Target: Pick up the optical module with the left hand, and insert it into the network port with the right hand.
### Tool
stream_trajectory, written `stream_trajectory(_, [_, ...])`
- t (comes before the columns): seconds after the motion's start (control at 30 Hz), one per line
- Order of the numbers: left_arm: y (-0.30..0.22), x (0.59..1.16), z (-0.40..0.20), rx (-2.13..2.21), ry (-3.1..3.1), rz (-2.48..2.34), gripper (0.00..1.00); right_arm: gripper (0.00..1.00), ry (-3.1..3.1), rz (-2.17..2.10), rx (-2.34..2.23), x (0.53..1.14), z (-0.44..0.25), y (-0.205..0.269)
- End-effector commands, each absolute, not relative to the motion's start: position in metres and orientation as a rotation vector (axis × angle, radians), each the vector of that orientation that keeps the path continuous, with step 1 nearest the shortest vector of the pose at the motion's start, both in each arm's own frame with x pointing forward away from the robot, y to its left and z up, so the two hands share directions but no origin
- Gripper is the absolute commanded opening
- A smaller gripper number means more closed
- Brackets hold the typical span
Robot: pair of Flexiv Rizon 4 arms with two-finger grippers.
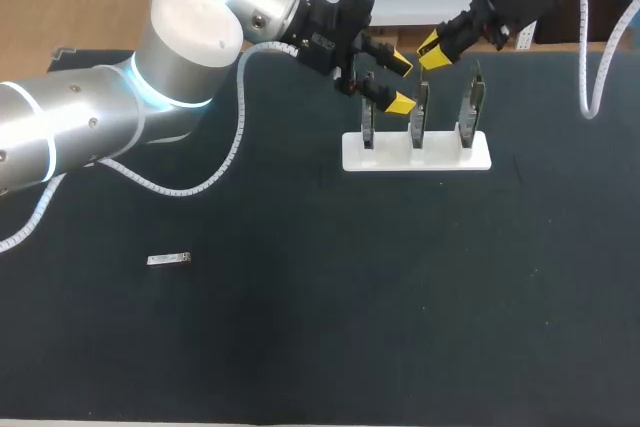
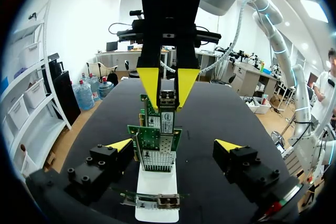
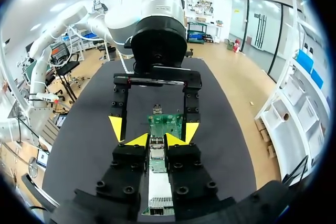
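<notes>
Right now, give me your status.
Left fingers open, empty, by the stand. Right fingers shut on module over the cards. Second module lying on table.

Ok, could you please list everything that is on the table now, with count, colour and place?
optical modules: two, silver; one lying alone at the near left, the other in the right hand.
circuit boards: three, green, upright in a row on the stand.
stand: one, white, far middle of the table.
table: one, black.
left hand: one, black with yellow tips, open, at the stand's end.
right hand: one, same colours, shut on a module, at the boards.
</notes>
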State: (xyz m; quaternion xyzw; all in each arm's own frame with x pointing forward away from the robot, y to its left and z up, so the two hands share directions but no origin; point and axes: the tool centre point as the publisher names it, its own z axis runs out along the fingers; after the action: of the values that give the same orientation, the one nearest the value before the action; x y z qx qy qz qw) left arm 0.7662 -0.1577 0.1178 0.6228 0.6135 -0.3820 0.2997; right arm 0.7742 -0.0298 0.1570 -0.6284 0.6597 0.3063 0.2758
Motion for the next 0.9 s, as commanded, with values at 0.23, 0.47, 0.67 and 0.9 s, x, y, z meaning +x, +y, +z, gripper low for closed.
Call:
stream_trajectory(0.23, [-0.1585, 0.7687, 0.1180, 1.659, 1.632, -1.016, 1.00, 0.00, 1.780, 0.824, -1.688, 0.7748, 0.1538, -0.0296])
stream_trajectory(0.47, [-0.1585, 0.7687, 0.1180, 1.659, 1.632, -1.016, 1.00, 0.00, 1.787, 0.814, -1.688, 0.7756, 0.1526, -0.0297])
stream_trajectory(0.67, [-0.1585, 0.7687, 0.1180, 1.659, 1.632, -1.016, 1.00, 0.00, 1.791, 0.814, -1.688, 0.7760, 0.1519, -0.0301])
stream_trajectory(0.9, [-0.1585, 0.7687, 0.1180, 1.659, 1.632, -1.016, 1.00, 0.00, 1.799, 0.814, -1.689, 0.7759, 0.1498, -0.0304])
